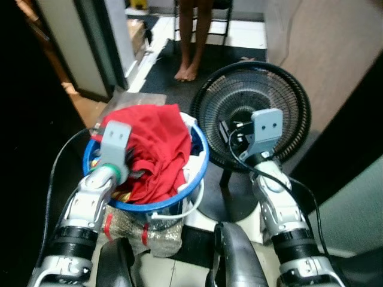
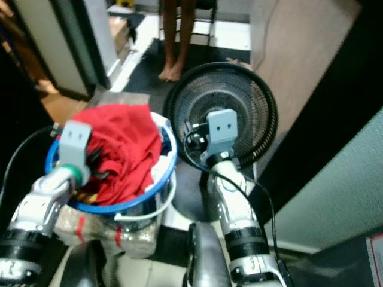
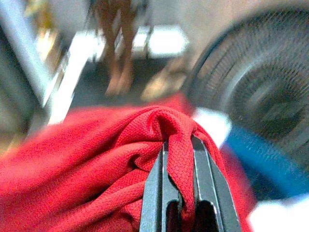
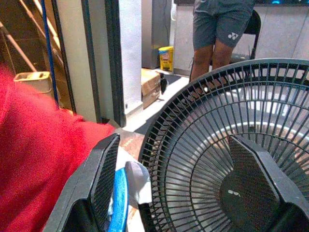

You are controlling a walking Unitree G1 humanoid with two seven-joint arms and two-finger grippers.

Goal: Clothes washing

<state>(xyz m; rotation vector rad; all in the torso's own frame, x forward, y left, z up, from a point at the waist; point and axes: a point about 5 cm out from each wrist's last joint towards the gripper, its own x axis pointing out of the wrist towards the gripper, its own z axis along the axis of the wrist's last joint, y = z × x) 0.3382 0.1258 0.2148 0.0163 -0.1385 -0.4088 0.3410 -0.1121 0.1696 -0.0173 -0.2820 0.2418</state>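
**Left gripper pinches red cloth from the blue basket**

The left gripper has its 2 black fingers pressed together on a fold of the red mesh-knit fabric garment, which is being lifted out of the round blue-rimmed plastic laundry basket on the floor at 10 o'clock from the robot's body. The right gripper hangs spread wide with nothing between its fingers, held just in front of the black round wire-grille pedestal fan that stands at 1 o'clock, right beside the basket. A crumpled silver foil-like bag with red stripes lies under the basket's near side. At 12 o'clock, farther off, a person's bare legs stand by a dark chair.
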